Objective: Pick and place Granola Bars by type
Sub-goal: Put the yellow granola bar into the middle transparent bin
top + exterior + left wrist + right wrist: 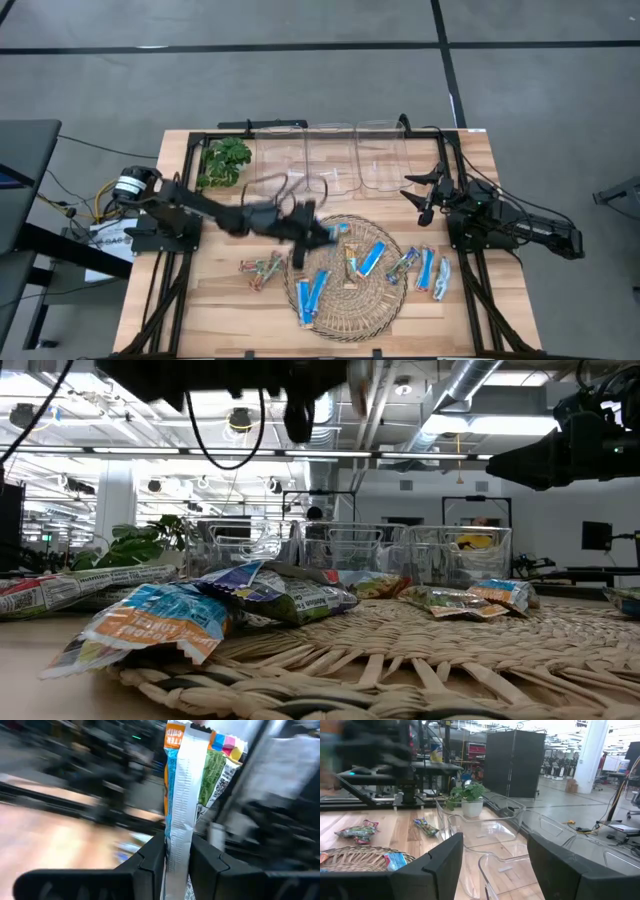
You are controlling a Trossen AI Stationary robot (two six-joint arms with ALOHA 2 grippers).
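bars (371, 259): bright blue, multicoloured | mat (345, 310): tan woven | bins (330, 155): clear | plant (224, 162): green

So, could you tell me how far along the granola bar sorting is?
Nothing looks sorted yet: the three clear bins appear empty. In hand: the left gripper is shut on one bar, lifted above the mat. The right gripper waits open by the bins. The other bars lie on and around the mat.

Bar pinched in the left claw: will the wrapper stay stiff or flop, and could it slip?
The granola bar stands upright above the left claw, so it probably holds its shape. The claw pinches only one end and the glossy wrapper looks slick, so it may slide during fast swings. It is small and flat, so likely light.
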